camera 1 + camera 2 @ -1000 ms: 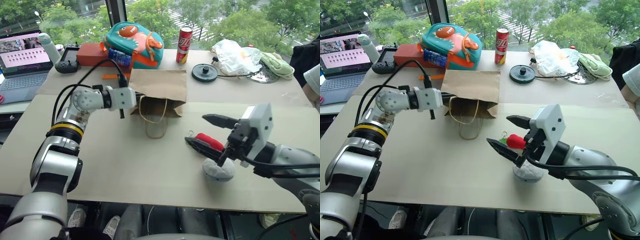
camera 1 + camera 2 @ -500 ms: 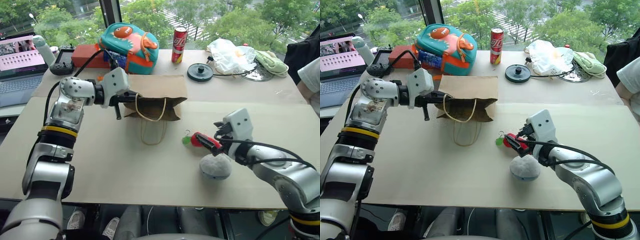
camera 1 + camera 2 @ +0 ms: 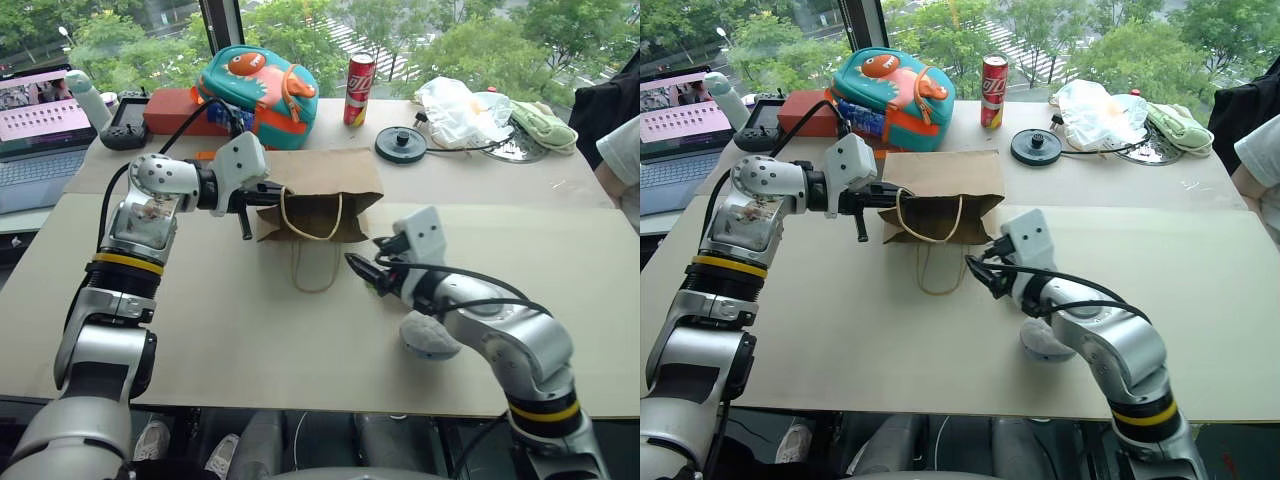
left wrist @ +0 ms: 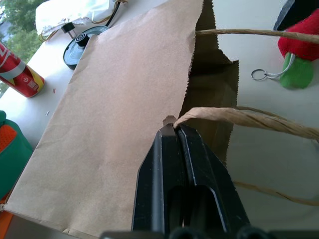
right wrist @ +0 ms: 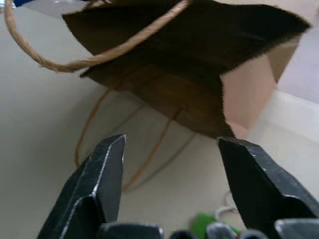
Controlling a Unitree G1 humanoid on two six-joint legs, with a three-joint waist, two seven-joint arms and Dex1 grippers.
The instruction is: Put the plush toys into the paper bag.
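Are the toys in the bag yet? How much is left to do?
No toy is inside yet. The left gripper pinches the brown paper bag's rim, holding it open. The right gripper, fingers apart, is beside the red plush toy with green leaves, just outside the mouth. The grey round plush toy lies farther off. Both must go in.

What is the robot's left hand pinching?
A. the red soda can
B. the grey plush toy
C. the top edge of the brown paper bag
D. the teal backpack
C. The left gripper has its jaws shut on the top edge of the paper bag, right where a twine handle joins, holding the mouth open.
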